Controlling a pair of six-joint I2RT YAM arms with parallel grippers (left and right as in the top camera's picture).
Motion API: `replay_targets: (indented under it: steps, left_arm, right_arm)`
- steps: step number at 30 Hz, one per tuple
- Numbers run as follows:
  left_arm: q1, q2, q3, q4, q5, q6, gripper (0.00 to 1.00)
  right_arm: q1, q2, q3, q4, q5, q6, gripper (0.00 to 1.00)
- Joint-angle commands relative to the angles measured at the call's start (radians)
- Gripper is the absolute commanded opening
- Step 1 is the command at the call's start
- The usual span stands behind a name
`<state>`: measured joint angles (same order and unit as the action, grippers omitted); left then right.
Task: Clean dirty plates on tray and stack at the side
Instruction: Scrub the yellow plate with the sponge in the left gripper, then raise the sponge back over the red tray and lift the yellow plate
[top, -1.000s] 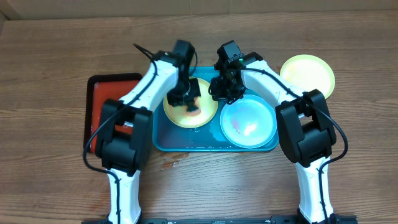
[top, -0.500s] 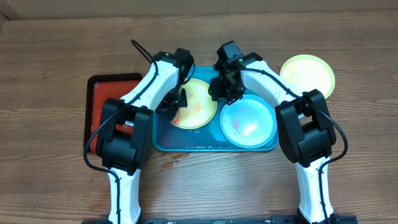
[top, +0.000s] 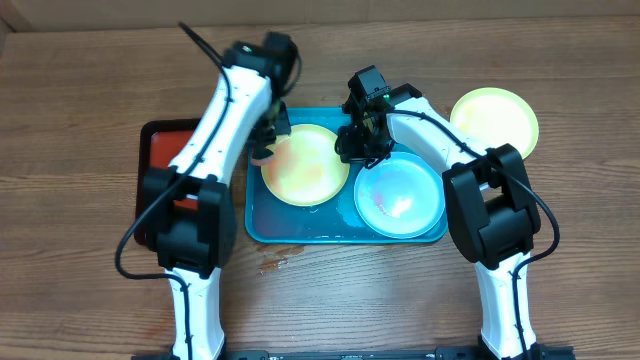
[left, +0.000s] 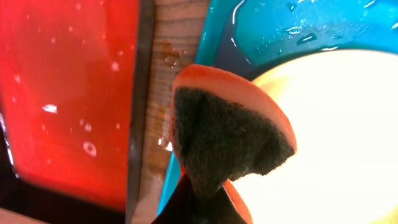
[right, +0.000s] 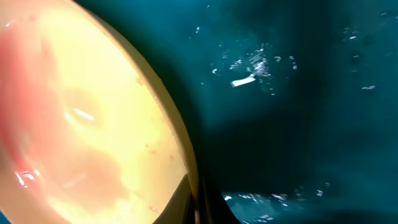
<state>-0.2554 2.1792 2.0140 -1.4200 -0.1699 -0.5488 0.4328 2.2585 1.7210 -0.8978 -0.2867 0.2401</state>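
Your left claw (top: 268, 138) is clamped on the sponge (left: 230, 134), up over the left rim of the tray (top: 300, 232). Your right claw (top: 360, 147) pinches the yellow plate (top: 305, 168) by its edge. That one and the blue plate (top: 398, 195) sit in the tray, while the third plate (top: 493, 120) is out right on the table (top: 90, 90).

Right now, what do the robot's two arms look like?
The left arm and right arm match: smooth white links joined by chunky black joint blocks. A thin black cable loops beside each. The left gripper and right gripper are black too.
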Motion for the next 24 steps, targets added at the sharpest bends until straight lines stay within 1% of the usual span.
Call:
replay_targets:
  steps: [1,4,8,11,13,16,20,24]
  left_arm:
    - [0.089,-0.006,0.077,-0.035,0.116,-0.027,0.04]
    - [0.162,-0.027,0.082,-0.050,0.115,-0.027,0.04]
    - [0.257,-0.032,0.082,-0.105,0.116,-0.027,0.04]
    - [0.326,-0.032,0.082,-0.135,0.117,-0.027,0.04]
    - [0.364,-0.032,0.082,-0.134,0.146,-0.028,0.04]
    - [0.406,-0.032,0.082,-0.130,0.196,-0.027,0.04]
    - [0.441,-0.032,0.082,-0.124,0.220,-0.027,0.04]
    - [0.447,-0.032,0.082,-0.124,0.220,-0.027,0.04]
  right_arm:
    - [0.006,-0.084,-0.004,-0.003,0.095,-0.056,0.04]
    - [0.029,-0.148,-0.003,-0.001,0.179,-0.067,0.04]
    - [0.082,-0.222,-0.003,0.008,0.325,-0.166,0.04]
    - [0.132,-0.251,-0.002,0.011,0.540,-0.167,0.04]
    - [0.166,-0.258,0.007,-0.005,0.687,-0.167,0.04]
    - [0.219,-0.259,0.030,-0.060,0.868,-0.220,0.04]
    - [0.299,-0.259,0.042,-0.087,1.151,-0.275,0.04]
    - [0.366,-0.259,0.042,-0.061,1.413,-0.280,0.04]
